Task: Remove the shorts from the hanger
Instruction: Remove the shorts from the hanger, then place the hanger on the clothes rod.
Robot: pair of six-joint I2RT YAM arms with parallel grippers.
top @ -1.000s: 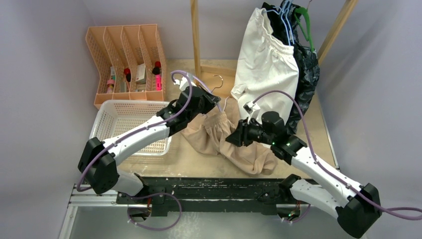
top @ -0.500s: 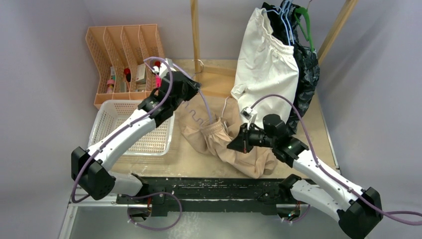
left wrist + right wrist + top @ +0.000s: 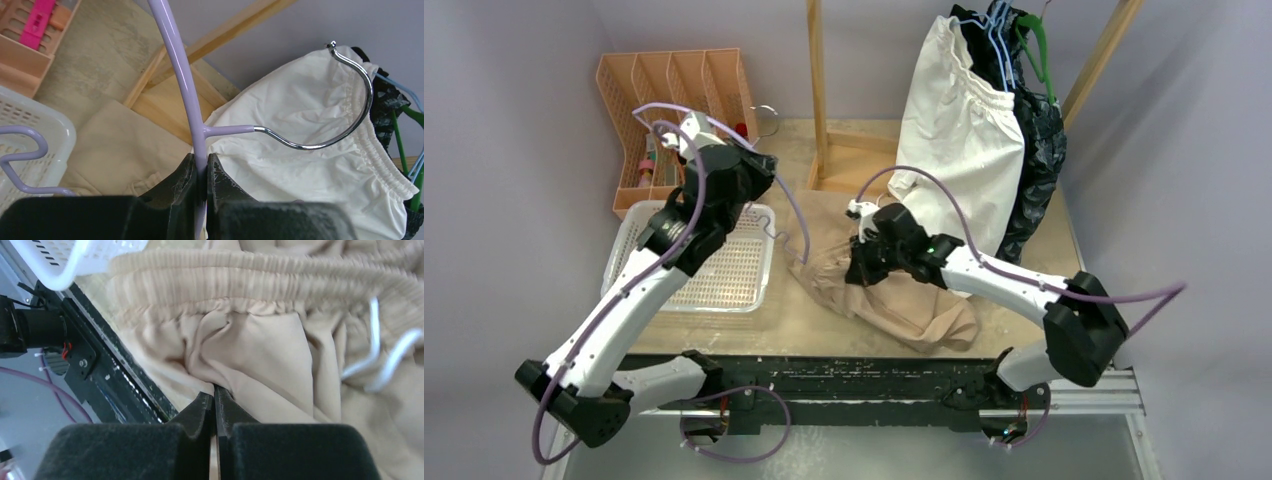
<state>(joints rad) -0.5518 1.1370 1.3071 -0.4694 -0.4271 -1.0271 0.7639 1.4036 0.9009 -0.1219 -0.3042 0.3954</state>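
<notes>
Wooden and pale, the table [image 3: 819,325] carries the tan shorts [image 3: 894,300], a soft fabric pair with a gathered elastic waist and white drawstring. They lie crumpled near its middle, the waist toward the white plastic basket [image 3: 714,306] and the legs trailing to the near right. The white shorts [image 3: 954,130] and darker pairs [image 3: 1034,150] hang on the rack at the back right. The lilac hanger [image 3: 182,85], coated wire with a chrome hook, is up over the basket's far side, its lower end reaching the tan pair's left edge. Its bare notched end shows above the basket rim in the left wrist view. Whether its other end is inside the waistband cannot be told. The left gripper [image 3: 201,162] is clamped tight on the hanger's neck, just below where the hook branches off. The right gripper [image 3: 215,390], the nearer arm to the cloth, has its fingers pinched closed on a fold of the tan shorts just below the waistband, which runs crosswise ahead of its fingertips. The separation likely turns on this left-right spread: hanger drawn leftward, cloth pinned on the right.
</notes>
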